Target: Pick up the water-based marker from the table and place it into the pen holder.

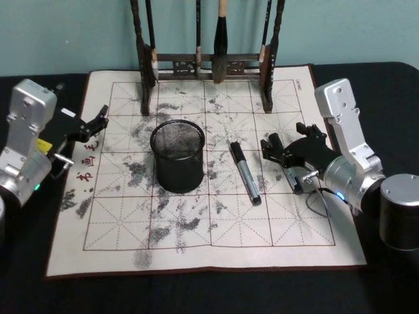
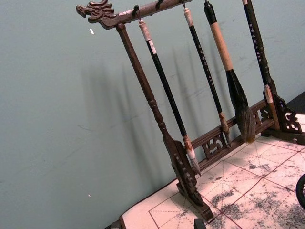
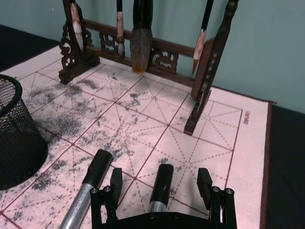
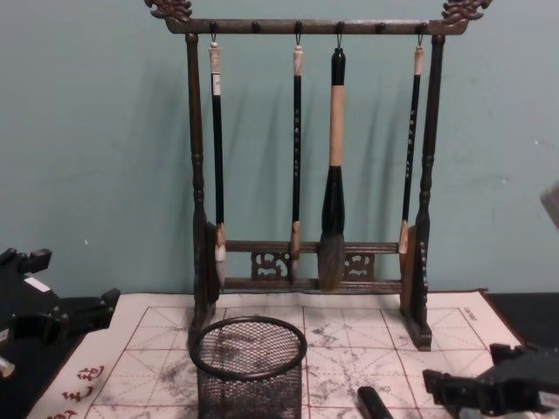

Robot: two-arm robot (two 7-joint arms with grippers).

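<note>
- Lying flat on the mat (image 1: 216, 229) that covers the table (image 1: 196, 294), the marker (image 1: 245, 173) points its black cap to the rear and its silver barrel toward the robot. Nothing grips it.
- Right gripper (image 3: 159, 180): low over the marker to be picked up, the right-hand one of two on the mat. Its fingers (image 3: 116, 179) are spread and hold nothing. In the right wrist view this marker lies between the two fingers; the other lies outside the left finger.
- Holder (image 1: 178, 157): upright on the mat, left of the marker, near it but apart. Nothing is visible inside the black mesh.
- Left gripper (image 1: 98, 121): at the mat's left edge, well apart from the marker, spread and holding nothing. It is judged idle.
- Rack (image 4: 306, 271): at the mat's rear edge, with four brushes (image 4: 336, 175) hanging from it. It has no part in the task.
- Progress: judged early, with no step complete. The marker is not yet grasped and the holder is without it. What is left: close the spread fingers on the barrel, lift, carry the marker over the holder's rim and release.
</note>
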